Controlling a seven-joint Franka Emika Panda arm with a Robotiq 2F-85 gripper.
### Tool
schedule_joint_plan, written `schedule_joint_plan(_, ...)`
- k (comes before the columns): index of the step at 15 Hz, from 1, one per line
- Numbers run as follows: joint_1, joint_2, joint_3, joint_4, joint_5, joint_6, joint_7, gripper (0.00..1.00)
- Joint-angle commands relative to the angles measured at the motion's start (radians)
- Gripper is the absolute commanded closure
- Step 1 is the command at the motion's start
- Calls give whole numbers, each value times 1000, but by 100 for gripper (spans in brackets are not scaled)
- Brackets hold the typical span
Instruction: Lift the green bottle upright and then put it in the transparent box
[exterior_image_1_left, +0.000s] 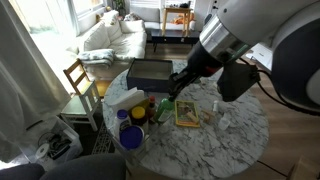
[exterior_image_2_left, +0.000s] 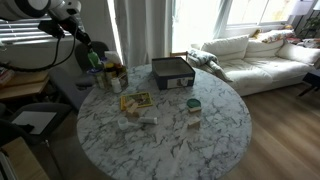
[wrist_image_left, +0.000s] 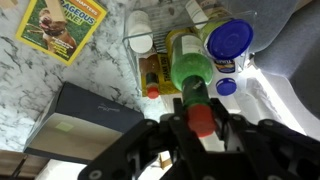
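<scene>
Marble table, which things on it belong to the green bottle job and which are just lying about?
Job in hand:
green bottle
gripper, closed on it
transparent box

Just lying about:
yellow-framed picture card
dark tray
blue-lidded jar
white bottle

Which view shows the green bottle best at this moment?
The wrist view: the green bottle sits large and central, held in the gripper over the transparent box. In both exterior views the bottle is smaller but still visible.
</scene>
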Motion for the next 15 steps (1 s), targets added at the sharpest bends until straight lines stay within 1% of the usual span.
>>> schedule_joint_plan(1, -24, 121, -7, 71, -40, 92, 50, 92)
schedule_joint_plan(3, -25, 161, -22, 90, -83, 113, 74, 92)
schedule_joint_plan(6, -13, 209, -52, 114, -183, 95, 114, 92)
schedule_joint_plan(8, 2, 237, -62, 126, -184, 95, 112, 92)
schedule_joint_plan(11, 23, 257, -62, 137, -148, 84, 81, 92)
schedule_joint_plan(15, 51, 289, -86, 146, -221, 81, 122, 92)
